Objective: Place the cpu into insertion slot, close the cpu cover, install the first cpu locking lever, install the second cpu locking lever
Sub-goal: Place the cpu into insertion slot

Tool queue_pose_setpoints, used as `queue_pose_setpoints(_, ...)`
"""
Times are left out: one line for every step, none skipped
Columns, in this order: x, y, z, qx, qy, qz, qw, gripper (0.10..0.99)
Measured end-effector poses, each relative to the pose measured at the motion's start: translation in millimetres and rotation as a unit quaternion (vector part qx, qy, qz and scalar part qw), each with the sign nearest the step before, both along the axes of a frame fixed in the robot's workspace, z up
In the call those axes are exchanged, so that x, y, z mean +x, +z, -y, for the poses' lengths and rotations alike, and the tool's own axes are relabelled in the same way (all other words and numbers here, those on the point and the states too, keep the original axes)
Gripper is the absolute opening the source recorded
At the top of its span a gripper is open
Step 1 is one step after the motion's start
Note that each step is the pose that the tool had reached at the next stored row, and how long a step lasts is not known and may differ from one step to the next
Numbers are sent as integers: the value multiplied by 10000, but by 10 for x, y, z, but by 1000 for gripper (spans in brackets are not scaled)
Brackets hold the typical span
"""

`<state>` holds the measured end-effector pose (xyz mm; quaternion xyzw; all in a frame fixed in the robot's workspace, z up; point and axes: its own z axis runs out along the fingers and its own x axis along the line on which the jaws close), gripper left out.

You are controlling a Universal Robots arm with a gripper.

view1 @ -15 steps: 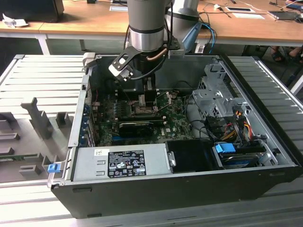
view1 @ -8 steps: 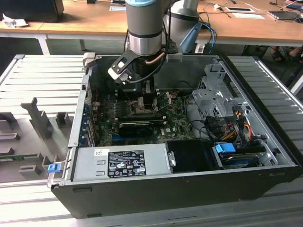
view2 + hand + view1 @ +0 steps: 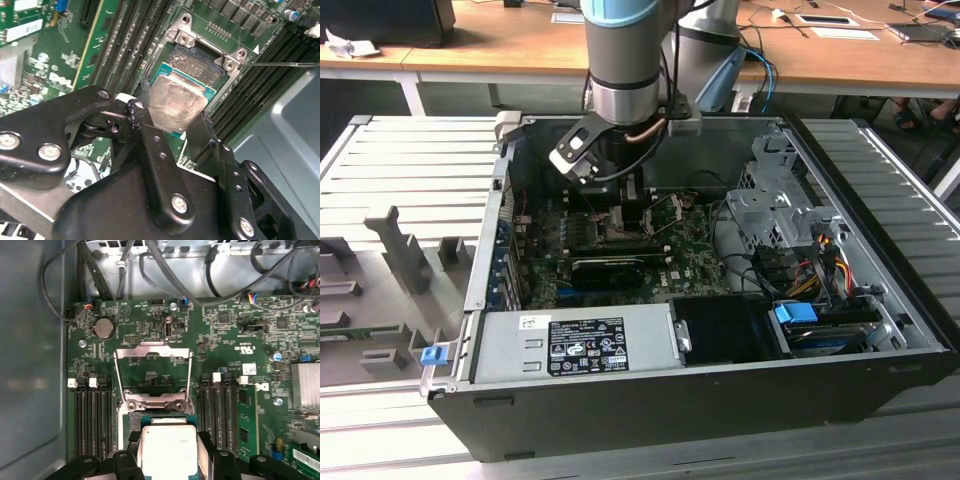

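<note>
**Item: cpu** [image 3: 176,102]. Flat square chip with a dull metal face and a green edge. It is pinched on two opposite sides by the gripper [image 3: 170,117], one black finger [image 3: 138,111] against each side. Being square, it has no long axis to speak of.

**Position.** It is held low over the insertion slot [image 3: 196,61], covering the part of the slot nearest the gripper. It looks shifted toward the gripper rather than squared up in the frame. Whether its underside touches the slot cannot be told.

**Governing relation.** The uncovered part of the slot lies just beyond the chip's far edge, straight ahead of the fingertips. Judged from this, the chip is not seated.

**Surroundings.**
- The cpu cover [image 3: 152,352] is swung open past its hinge, and the board shows through its cut-out.
- A thin metal rod [image 3: 280,64], probably a locking lever, stands off from one corner of the slot.
- Memory slots [image 3: 92,415] flank the slot on both sides.

**Views compared.**
- The second wrist view shows the bare slot floor beyond the chip.
- The first wrist view shows the open cover and the chip centred between the fingers.
- The exterior view shows the arm [image 3: 620,60] reaching down into the open computer case [image 3: 670,400].
</note>
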<state>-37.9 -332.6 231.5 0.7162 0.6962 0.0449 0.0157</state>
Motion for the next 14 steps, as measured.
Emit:
queue_pose_setpoints(-12,-17,-2,31,15,0,10000,529)
queue_pose_setpoints(-19,-56,-15,57,27,0,10000,529)
queue_pose_setpoints(-23,-77,-20,66,34,0,10000,529)
queue_pose_setpoints(-37,-110,-23,74,42,0,10000,529)
queue_pose_setpoints(-72,-157,-43,77,46,0,10000,529)
queue_pose_setpoints(-67,-224,-50,78,47,-1,10000,529)
queue_pose_setpoints(-56,-232,-54,77,46,-9,10000,529)
queue_pose_setpoints(-52,-240,-55,78,46,-11,10000,529)
queue_pose_setpoints(-52,-249,-56,77,46,-13,10000,529)
queue_pose_setpoints(-51,-262,-56,78,38,-13,10000,529)
queue_pose_setpoints(-51,-268,-57,78,34,-13,10000,529)
queue_pose_setpoints(-51,-275,-57,78,30,-13,10000,529)
queue_pose_setpoints(-50,-294,-58,78,24,-13,10000,529)
queue_pose_setpoints(-49,-307,-60,80,24,-13,10000,529)
